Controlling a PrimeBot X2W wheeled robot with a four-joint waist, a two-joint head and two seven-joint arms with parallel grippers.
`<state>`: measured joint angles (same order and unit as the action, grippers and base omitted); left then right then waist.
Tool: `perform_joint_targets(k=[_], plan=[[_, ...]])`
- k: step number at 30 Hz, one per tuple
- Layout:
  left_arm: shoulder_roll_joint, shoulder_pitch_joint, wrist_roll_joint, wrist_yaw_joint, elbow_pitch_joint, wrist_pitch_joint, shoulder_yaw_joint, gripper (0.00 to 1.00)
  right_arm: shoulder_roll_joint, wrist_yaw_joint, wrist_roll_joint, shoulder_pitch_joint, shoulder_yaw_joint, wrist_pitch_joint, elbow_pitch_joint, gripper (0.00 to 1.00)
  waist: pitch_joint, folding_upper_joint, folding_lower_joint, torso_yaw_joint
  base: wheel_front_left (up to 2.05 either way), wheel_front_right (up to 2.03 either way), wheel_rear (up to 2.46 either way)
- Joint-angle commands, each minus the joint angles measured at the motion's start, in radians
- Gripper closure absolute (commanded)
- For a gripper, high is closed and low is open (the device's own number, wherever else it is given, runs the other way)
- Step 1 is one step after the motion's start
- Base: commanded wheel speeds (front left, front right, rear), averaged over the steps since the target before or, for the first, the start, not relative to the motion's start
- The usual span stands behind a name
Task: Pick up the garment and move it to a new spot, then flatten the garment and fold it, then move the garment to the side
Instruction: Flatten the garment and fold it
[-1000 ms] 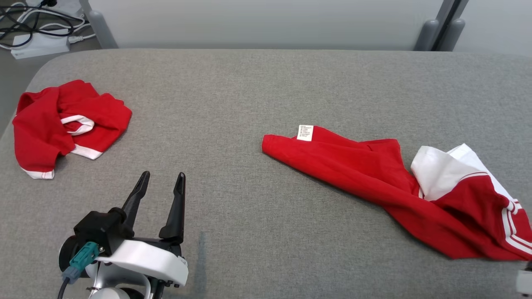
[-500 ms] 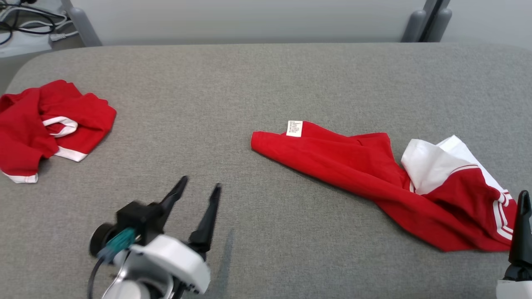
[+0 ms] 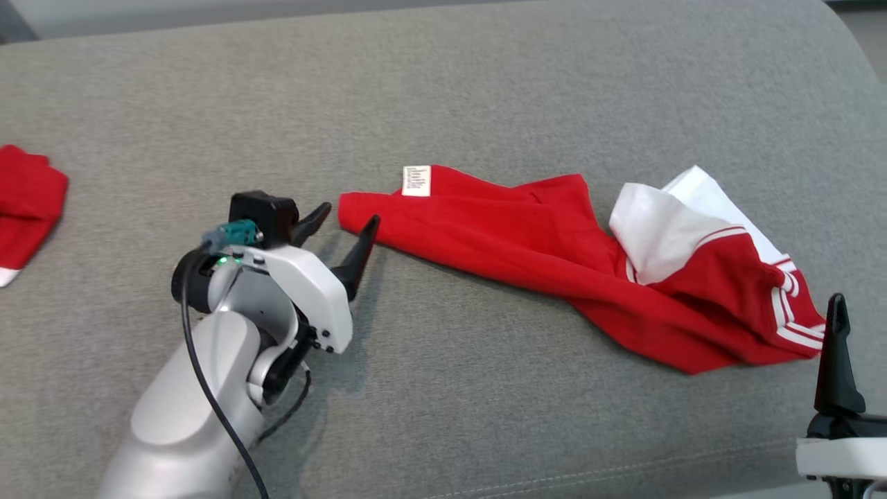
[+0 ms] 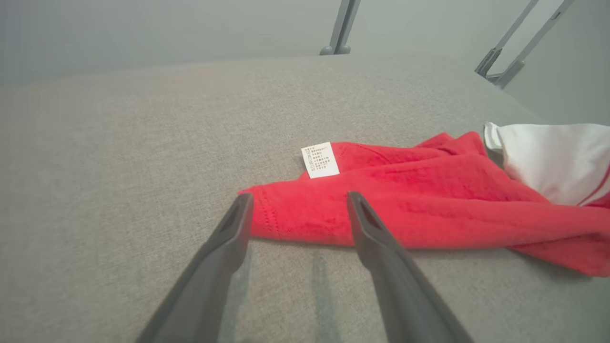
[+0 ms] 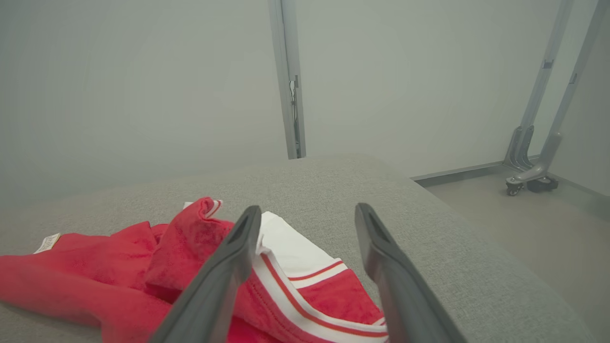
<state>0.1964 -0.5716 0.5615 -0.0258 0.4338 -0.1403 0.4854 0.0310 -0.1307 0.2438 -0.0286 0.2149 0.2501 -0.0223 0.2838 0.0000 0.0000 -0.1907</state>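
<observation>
A red garment [image 3: 527,242] with white panels and stripes lies crumpled across the grey padded table [image 3: 443,83], a white label [image 3: 416,180] near its left end. My left gripper [image 3: 350,213] is open, low over the table, its tips right at that left end. In the left wrist view the garment's hem corner [image 4: 286,214] lies just past the left gripper [image 4: 299,197]. My right gripper [image 5: 307,209] is open above the striped end of the garment [image 5: 305,281]. One of its fingers [image 3: 836,346] stands at the lower right of the head view, beside the striped corner.
A second red garment [image 3: 28,201] lies at the table's far left. The table's rounded right edge [image 5: 476,228] drops to the floor just beyond the right gripper. Grey frame legs on wheels [image 5: 529,176] stand on the floor past it.
The head camera has swung right and down. My left gripper has reached forward and right to the garment's left end. The right gripper's finger has come down beside the striped corner.
</observation>
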Motion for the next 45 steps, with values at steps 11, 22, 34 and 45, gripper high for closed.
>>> perform_joint_targets(k=[11,22,34,45], plan=[[-0.016,-0.201,0.040,-0.051,0.311,0.037,-0.052,0.00,0.019,0.000,0.029,0.072,-0.053,0.012,-0.014,0.00,0.079,0.0000,0.0000,-0.072,0.00,0.00,0.00],[-0.030,-0.258,0.053,-0.095,0.324,0.088,-0.010,1.00,0.019,0.000,0.051,0.080,-0.020,0.012,-0.007,0.00,0.084,0.0000,0.0000,-0.040,0.00,0.00,0.00],[0.123,-0.235,0.063,-0.032,0.172,0.211,-0.111,1.00,0.019,0.000,0.072,0.097,-0.014,0.012,0.014,0.00,0.071,0.0000,0.0000,0.050,0.00,0.00,0.00],[0.190,0.177,0.079,0.118,-0.179,0.296,-0.169,1.00,0.019,0.000,0.076,0.073,-0.006,0.012,0.039,0.00,0.032,0.0000,0.0000,0.132,0.00,0.00,0.00]])
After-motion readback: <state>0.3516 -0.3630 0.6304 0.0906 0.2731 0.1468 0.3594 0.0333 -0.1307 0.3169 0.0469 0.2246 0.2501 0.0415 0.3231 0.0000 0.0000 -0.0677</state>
